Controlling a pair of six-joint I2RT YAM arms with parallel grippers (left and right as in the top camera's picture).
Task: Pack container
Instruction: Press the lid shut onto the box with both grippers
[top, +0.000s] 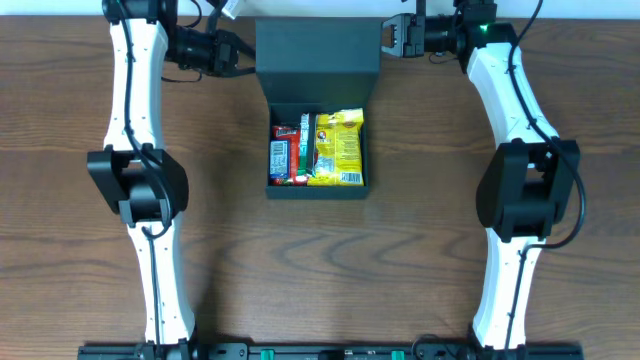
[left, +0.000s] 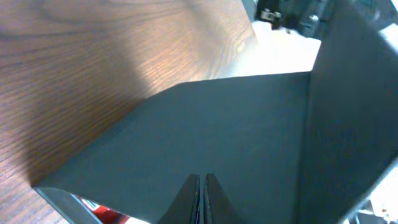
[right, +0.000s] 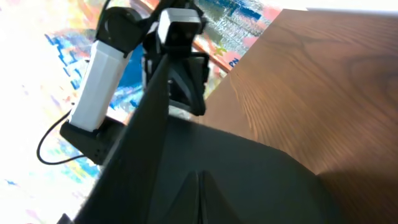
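Note:
The container (top: 316, 192) is a dark teal-black square box at the table's back centre. Its flap lid (top: 318, 48) is folded open toward the far edge. Inside lie a yellow snack packet (top: 338, 148) and red and blue packets (top: 285, 155). My left gripper (top: 246, 55) is at the lid's left edge, shut, with its fingertips (left: 201, 177) against the lid surface (left: 217, 124). My right gripper (top: 386, 40) is at the lid's right edge, shut, with its fingertips (right: 200, 174) against the lid (right: 261, 168). A red packet corner (left: 102, 211) shows under the lid.
The wooden table (top: 420, 260) surrounds the box. Both arm bases stand at the front edge. The left arm (right: 106, 56) shows beyond the lid in the right wrist view.

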